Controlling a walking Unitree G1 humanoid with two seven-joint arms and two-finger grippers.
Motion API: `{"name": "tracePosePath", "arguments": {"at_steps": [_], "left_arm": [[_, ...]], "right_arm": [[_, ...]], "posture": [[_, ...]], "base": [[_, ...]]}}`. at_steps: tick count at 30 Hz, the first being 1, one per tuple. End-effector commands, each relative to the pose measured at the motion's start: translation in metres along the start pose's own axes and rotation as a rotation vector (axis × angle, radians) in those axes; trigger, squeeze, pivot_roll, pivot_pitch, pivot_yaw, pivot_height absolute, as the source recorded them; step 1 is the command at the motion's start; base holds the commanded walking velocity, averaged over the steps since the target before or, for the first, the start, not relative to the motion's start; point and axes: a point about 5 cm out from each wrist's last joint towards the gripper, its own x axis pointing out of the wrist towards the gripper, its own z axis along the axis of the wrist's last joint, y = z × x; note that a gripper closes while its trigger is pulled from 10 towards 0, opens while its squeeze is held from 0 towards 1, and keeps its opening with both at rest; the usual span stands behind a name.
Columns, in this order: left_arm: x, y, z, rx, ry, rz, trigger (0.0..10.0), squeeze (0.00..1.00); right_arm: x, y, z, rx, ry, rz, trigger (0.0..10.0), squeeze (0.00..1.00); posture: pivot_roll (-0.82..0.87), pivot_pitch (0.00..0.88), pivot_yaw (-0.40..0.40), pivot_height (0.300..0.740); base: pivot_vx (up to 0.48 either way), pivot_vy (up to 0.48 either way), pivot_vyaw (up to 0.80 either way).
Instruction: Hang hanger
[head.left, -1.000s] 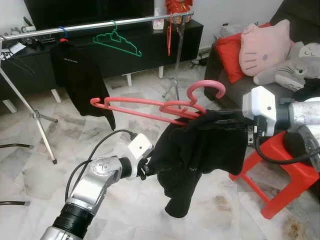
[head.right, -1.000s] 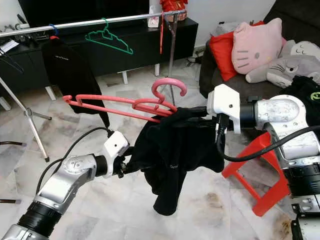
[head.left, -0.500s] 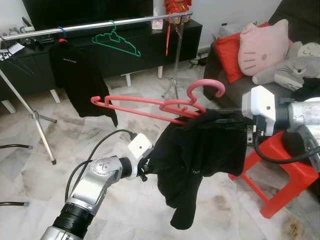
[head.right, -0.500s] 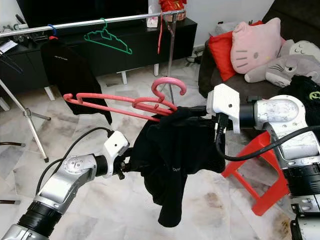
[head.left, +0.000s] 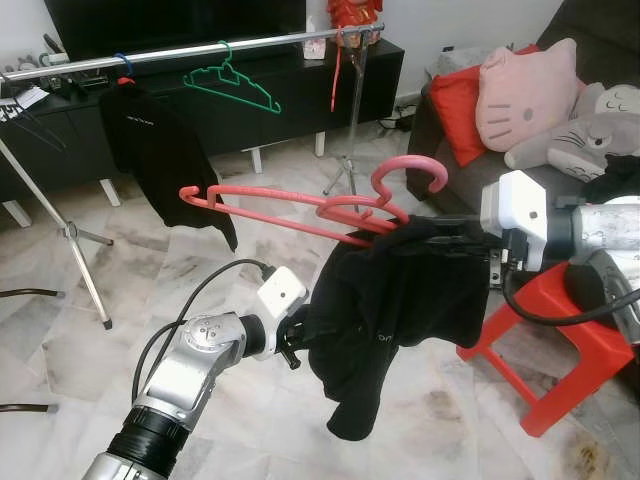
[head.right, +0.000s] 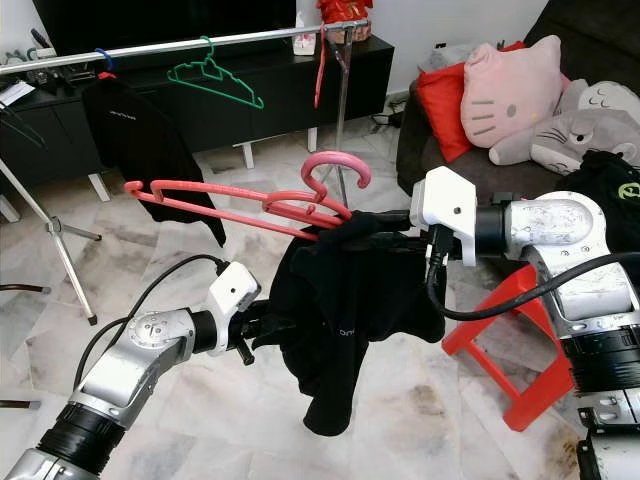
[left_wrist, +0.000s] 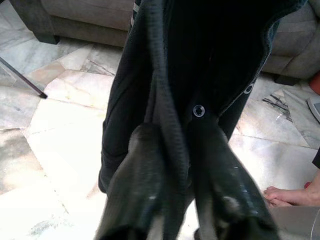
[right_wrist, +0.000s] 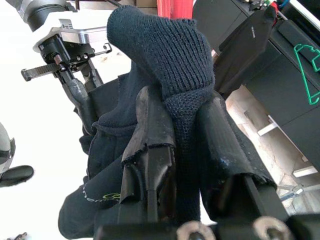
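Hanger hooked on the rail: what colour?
Green hanger, hanging bare on the rail; clearest in the left eye view.

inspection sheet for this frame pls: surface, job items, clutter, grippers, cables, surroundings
Surface: marble floor, stained by the red stool.
Job's things: pink hanger tilted in mid-air, black garment bunched at its hook end, not spread over it; rail behind holds a green hanger and a black shirt.
Clutter: plush pillows on the sofa.
Grippers: left gripper pinches the garment's edge; right gripper pinches a knit fold.
Cables: black cable loops off the left wrist; another under the right.
Surroundings: dark TV cabinet; a person's bare foot.
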Motion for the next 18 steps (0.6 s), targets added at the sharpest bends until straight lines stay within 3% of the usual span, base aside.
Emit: {"name": "tracePosePath", "arguments": {"at_steps": [1, 18], "left_arm": [[0.0009, -0.0036, 0.0003, 0.012, 0.012, -0.013, 0.0, 0.00], [0.0009, -0.0036, 0.0003, 0.012, 0.012, -0.013, 0.0, 0.00]], "right_arm": [[-0.0027, -0.0070, 0.0109, -0.044, -0.020, -0.028, 0.0, 0.00], [-0.0027, -0.0070, 0.0109, -0.044, -0.020, -0.028, 0.0, 0.00]], "posture": [[-0.16, 0.049, -0.041, 0.740], [-0.16, 0.049, -0.041, 0.740]], "base": [[0.000, 0.000, 0.00], [0.000, 0.000, 0.00]]}}
